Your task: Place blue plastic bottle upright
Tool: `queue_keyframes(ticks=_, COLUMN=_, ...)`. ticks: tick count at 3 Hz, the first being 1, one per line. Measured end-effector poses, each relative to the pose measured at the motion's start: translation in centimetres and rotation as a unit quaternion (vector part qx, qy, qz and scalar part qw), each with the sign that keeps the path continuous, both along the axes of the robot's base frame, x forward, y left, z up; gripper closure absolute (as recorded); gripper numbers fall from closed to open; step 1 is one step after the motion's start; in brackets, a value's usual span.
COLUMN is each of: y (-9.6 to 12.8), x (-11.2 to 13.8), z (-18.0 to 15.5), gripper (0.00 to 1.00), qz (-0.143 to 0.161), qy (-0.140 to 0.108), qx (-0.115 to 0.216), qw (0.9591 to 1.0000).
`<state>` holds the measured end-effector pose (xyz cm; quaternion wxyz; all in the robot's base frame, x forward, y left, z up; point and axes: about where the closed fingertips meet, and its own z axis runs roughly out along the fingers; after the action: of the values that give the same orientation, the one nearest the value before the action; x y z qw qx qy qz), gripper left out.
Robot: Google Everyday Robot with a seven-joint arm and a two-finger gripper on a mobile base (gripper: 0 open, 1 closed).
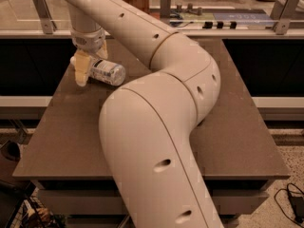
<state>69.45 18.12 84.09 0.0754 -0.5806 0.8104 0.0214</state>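
The blue plastic bottle (108, 73) is clear with a pale label. It lies on its side on the dark table (66, 127), near the far left corner, with its cap end pointing left. My gripper (85, 70) hangs straight down from the wrist, right at the bottle's cap end, and hides the neck. The gripper's tip is low, close to the tabletop. My big cream arm curves across the middle of the view and hides much of the table.
The table's far edge meets a dark gap and a railing with posts (42, 11). A counter with small items (218, 20) lies beyond. Cables (294, 203) lie on the floor at the lower right.
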Motion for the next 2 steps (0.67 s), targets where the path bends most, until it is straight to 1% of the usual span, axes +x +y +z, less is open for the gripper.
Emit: queue_keyframes(ticks=2, y=0.86, x=0.75, z=-0.48, gripper=0.64, qz=0.0, qy=-0.011, qx=0.012, qw=0.9999)
